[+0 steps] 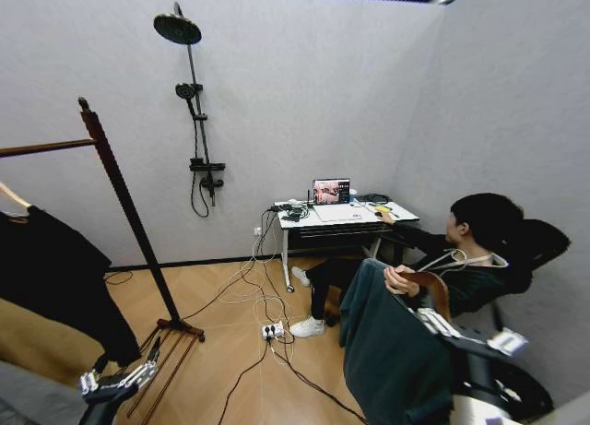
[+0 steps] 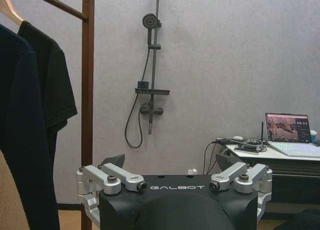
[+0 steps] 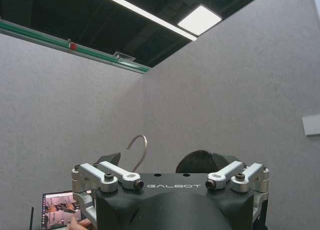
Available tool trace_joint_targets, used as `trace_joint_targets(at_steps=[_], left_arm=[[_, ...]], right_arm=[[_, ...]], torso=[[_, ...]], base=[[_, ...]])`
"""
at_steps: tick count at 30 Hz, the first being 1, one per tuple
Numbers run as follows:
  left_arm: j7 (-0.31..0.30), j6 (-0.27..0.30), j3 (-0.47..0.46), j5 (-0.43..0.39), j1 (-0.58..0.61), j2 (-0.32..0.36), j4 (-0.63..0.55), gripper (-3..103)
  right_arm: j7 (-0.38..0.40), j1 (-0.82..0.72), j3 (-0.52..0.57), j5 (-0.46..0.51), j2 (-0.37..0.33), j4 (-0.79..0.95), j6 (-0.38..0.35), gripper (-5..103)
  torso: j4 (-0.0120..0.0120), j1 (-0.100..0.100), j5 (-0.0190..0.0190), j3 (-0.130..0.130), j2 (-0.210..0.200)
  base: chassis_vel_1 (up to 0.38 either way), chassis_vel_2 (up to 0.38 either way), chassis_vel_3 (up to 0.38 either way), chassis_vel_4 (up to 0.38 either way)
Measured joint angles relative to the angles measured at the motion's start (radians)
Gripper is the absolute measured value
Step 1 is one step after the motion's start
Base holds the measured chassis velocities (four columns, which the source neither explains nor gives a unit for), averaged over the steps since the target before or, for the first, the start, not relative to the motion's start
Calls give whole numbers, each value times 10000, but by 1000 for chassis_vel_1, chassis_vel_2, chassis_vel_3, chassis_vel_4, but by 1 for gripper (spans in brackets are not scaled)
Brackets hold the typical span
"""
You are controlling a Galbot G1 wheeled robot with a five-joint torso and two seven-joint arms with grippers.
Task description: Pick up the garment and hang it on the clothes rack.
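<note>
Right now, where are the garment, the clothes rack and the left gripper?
garment (image 1: 392, 351), head view, on the hanging teal cloth at lower right.
clothes rack (image 1: 124, 208), head view, on the slanting dark upright.
left gripper (image 1: 118, 381), head view, at the silver fingers at the bottom left.

A black shower fixture is mounted on the grey wall, beyond and right of the left end effector. A white desk stands beyond the right end effector, carrying an open laptop. Cables and a power strip lie on the wooden floor between the end effectors.
</note>
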Motion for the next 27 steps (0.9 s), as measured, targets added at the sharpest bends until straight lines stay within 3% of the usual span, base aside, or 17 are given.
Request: trace_joint_targets(at_steps=[3,4,5,6,8,11,13,16,19,27], left_arm=[[3,-1,0,1,1,0,0,100],[3,-1,0,1,1,0,0,100],[2,0,1,0,1,-1,0,100],[2,0,1,0,1,-1,0,100],[3,0,1,0,0,0,0,100],[3,0,1,0,1,0,0,100],[3,0,1,0,1,0,0,100],[4,0,1,0,1,0,0,100],[3,0,1,0,0,0,0,100],[4,0,1,0,1,0,0,100]], right_arm=[[-1580,322,1163,2682,-741,-733,20,100],[-1580,322,1163,2682,-741,-733,20,100],[-2472,436,1505,4088,-1240,-1194,-26,100],[-2472,436,1505,4088,-1240,-1194,-26,100],[-3508,449,1739,5071,-1717,-1652,-243,100],[-4041,461,1810,5287,-1869,-1795,-416,100],[-5107,731,1923,5867,-2220,-2091,-946,100],[-5755,1090,2052,6252,-2581,-2288,-1490,100],[-5914,1330,2253,6341,-2778,-2357,-1921,100],[-5818,1966,2569,5954,-2876,-2912,-2108,101]], torso=[[2,-1,5,1,0],[2,-1,5,1,0],[6,0,5,1,-1],[6,0,5,1,-1],[3,0,5,2,-1],[0,-1,4,1,-2],[1,-1,4,1,-1],[3,-1,3,2,-1],[4,0,3,2,-2],[2,-1,3,2,-1]], base=[[0,0,0,0],[0,0,0,0],[0,0,0,0],[0,0,0,0],[0,0,0,0],[0,0,0,0],[0,0,0,0],[0,0,0,0],[0,0,0,0],[0,0,0,0]])
